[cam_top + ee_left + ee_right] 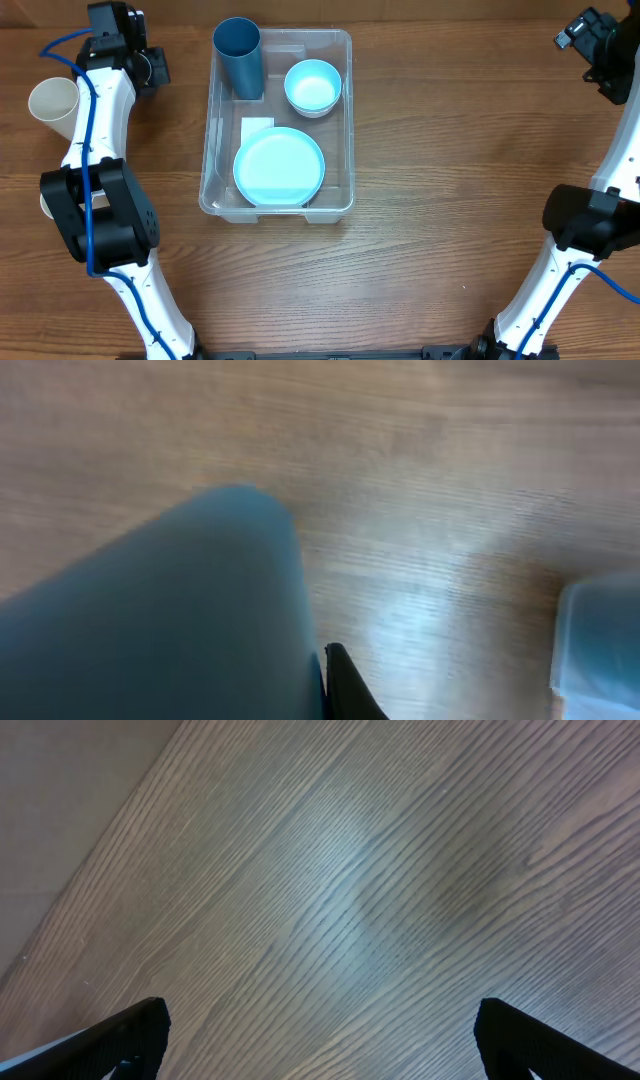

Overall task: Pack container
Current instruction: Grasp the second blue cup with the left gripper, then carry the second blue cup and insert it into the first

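Note:
The clear container (206, 150) stands at mid-table and holds an upright dark blue cup (238, 55), a light blue bowl (313, 86) and a light blue plate (279, 167). My left gripper (152, 68) is left of the container's far corner. In the left wrist view its one visible finger shows beside a blurred dark blue cup (180, 620), and the gripper (322, 658) is shut and empty. The container's edge (600, 645) shows at the right. My right gripper (600, 45) is open and empty over bare wood (320, 1020) at the far right.
A cream cup (55, 100) stands at the far left beside my left arm. A pale object (45, 205) shows partly under that arm. The table's far edge runs just behind both grippers.

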